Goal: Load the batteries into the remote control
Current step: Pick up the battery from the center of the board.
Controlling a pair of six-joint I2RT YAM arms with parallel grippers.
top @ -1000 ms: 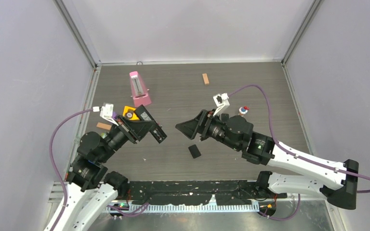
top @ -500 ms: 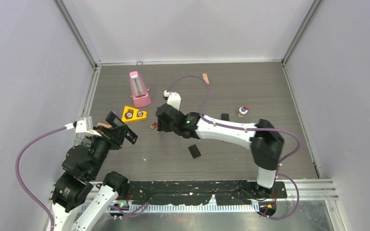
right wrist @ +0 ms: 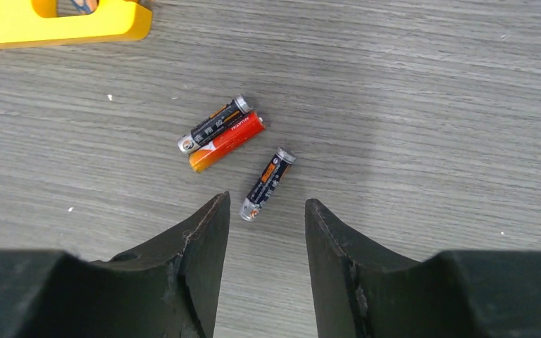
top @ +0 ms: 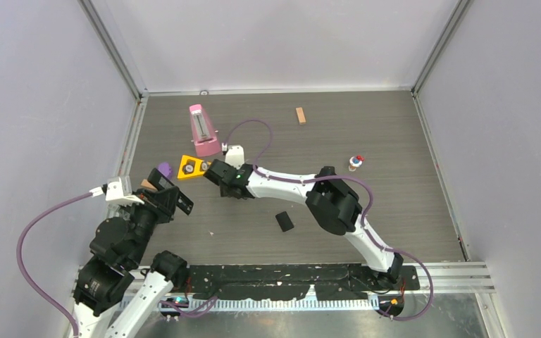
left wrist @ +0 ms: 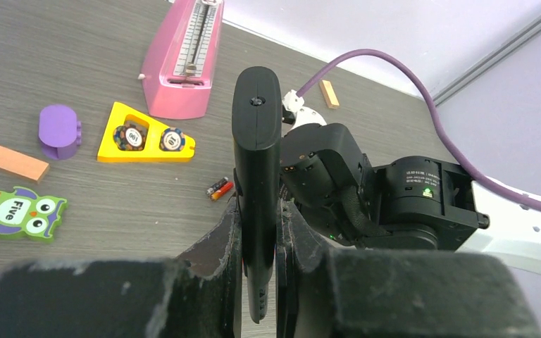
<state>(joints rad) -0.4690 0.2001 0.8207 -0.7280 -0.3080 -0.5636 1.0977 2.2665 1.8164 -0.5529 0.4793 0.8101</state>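
1. A grey wood-grain table (top: pixel 394 211) is enclosed by pale walls, and the work is gathered toward its left edge.
2. The right arm is stretched across the table. The right gripper (right wrist: pixel 266 220) is hung low over the batteries (right wrist: pixel 220 134), its fingers half-spread with nothing held.
3. The remote control (left wrist: pixel 256 141) is clamped edge-on in the left gripper (left wrist: pixel 257 229), nearer the left edge than the batteries.
4. Three batteries are seen near a yellow wedge (right wrist: pixel 77 28). Two are touching side by side, and a lone battery (right wrist: pixel 268 182) is set apart with its lower end between the right fingertips.
5. The lone battery is laid aslant to the jaws, so only its end may be pinched. It could then be spun or rolled away, or knocked into the touching two.
6. The remote's battery bay cannot be made out in the left wrist view, since only its narrow edge is shown. In the top view the batteries are hidden under the right wrist. A small black piece (top: pixel 284 222), possibly a cover, cannot be identified.
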